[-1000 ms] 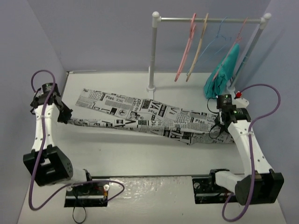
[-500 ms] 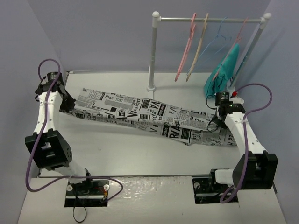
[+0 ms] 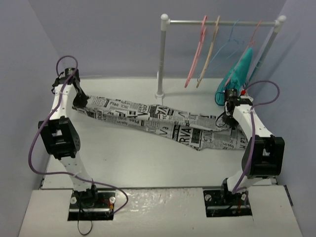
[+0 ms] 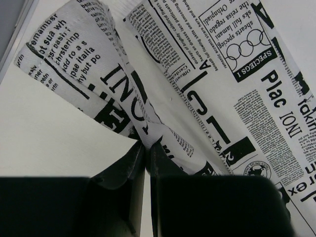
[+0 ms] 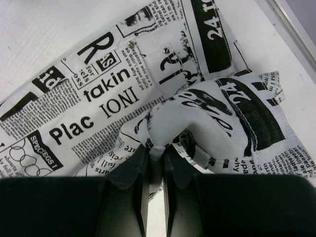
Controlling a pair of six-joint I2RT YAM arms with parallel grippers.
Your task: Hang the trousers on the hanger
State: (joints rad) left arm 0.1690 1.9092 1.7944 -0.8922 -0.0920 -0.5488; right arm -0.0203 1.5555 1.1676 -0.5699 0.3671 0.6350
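The newsprint trousers [image 3: 158, 121] stretch across the table from left to right, lifted a little at both ends. My left gripper [image 3: 81, 102] is shut on their left end; in the left wrist view the cloth [image 4: 148, 123] is pinched between the black fingers [image 4: 168, 163]. My right gripper [image 3: 226, 120] is shut on a bunched fold near the waistband, seen in the right wrist view as cloth [image 5: 197, 113] nipped at the gripper [image 5: 156, 150]. The pink hanger [image 3: 196, 52] hangs on the rail at the back, apart from both grippers.
A white clothes rail [image 3: 222, 21] stands at the back on a post [image 3: 161, 59]. Beside the pink one hang a tan hanger [image 3: 209, 49], a thin blue wire hanger [image 3: 228, 42] and a teal garment [image 3: 236, 76], which is close to my right arm.
Both arms have reached away from their bases, carrying the ends of the trousers toward the back of the table. The cloth now lies nearer the rail. Both grips are unchanged.
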